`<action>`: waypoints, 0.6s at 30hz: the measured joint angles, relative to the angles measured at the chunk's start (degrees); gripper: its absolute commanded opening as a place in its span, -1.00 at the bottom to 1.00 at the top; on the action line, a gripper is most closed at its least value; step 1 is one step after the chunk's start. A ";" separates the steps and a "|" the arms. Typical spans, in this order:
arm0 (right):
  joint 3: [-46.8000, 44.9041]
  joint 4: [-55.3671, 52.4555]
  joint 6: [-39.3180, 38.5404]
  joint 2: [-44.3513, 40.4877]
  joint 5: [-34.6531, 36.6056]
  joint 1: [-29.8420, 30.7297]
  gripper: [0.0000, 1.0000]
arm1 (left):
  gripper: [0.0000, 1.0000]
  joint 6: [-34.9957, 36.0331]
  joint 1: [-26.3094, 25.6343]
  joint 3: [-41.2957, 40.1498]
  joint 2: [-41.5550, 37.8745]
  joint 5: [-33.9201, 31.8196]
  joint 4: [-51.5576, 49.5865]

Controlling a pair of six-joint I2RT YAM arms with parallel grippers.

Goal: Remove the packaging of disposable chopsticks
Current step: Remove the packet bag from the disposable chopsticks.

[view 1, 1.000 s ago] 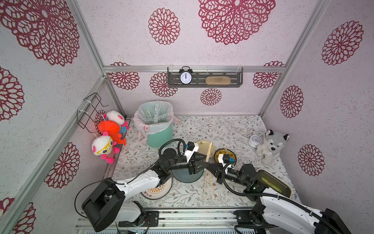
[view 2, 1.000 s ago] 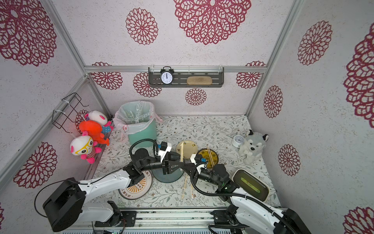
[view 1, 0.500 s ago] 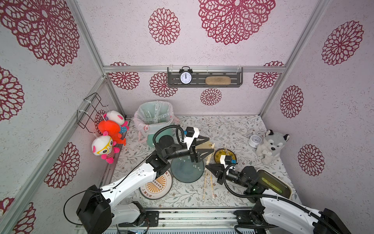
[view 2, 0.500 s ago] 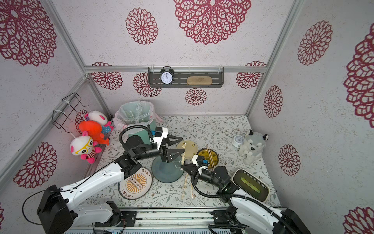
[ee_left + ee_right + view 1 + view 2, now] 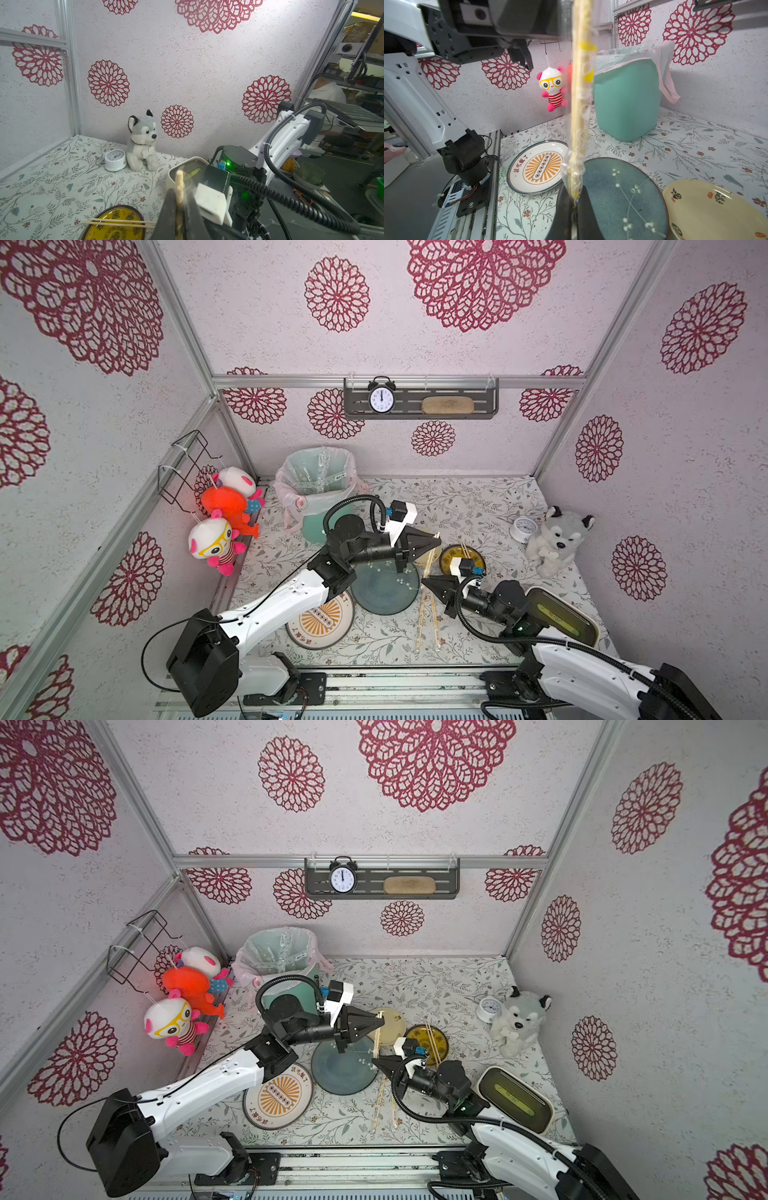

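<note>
Left pincer (image 5: 179,197) clamped on far end of wrapped chopsticks (image 5: 579,93), wood tip poking past. Right pincer (image 5: 574,199) pinched tight on near end of packaging (image 5: 568,165), maybe film only. Pair spans between my pincers, above teal plate (image 5: 382,593). Pull apart straight along sticks, no twist.

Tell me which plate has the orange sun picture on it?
The white plate, the one closest to the robot's bases. The teal plate, cream plate and yellow plate have no orange sunburst.
</note>
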 measured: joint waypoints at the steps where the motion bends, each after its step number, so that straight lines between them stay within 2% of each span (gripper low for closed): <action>1: 0.00 -0.79 -0.04 0.00 -0.20 0.02 -1.00 | -0.92 -0.09 -0.09 -1.01 -0.17 -0.07 0.90; 5: 0.00 -4.55 -0.39 0.00 -1.44 0.24 -1.00 | -0.93 -0.37 -1.38 -6.14 -0.48 -2.01 6.56; 9: 0.02 -7.34 -0.42 0.00 -2.93 0.42 -1.00 | -0.80 -0.79 -2.49 -10.16 -0.50 -3.76 11.21; 12: 0.02 -8.81 -0.46 0.00 -3.43 0.50 -1.00 | -0.79 -1.66 -2.60 -13.46 -0.55 -4.68 15.52; 18: 1.16 -6.99 -0.17 -0.13 -3.32 0.52 -1.00 | -0.80 -2.36 -2.86 -17.66 -0.37 -5.64 16.96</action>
